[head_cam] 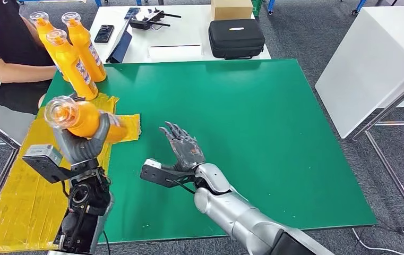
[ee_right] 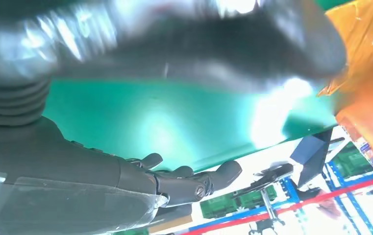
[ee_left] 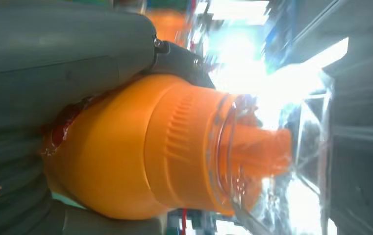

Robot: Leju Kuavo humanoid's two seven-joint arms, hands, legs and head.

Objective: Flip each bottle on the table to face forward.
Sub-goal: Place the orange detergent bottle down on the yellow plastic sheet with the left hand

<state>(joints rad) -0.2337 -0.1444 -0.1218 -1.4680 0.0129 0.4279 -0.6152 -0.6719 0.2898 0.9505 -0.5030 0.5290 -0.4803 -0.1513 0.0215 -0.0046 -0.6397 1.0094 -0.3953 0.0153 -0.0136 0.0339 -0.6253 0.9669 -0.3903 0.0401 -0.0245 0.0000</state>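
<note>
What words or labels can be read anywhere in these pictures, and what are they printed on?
None can be read.
Standing orange bottles: blue and white labels, print too small to read.
Bottle in the left hand: its label is hidden by the left hand in the head view; the left wrist view shows only a red scrap of it.
Black case: a small light tag, too small to read.
Cardboard box: no lettering visible.
</note>
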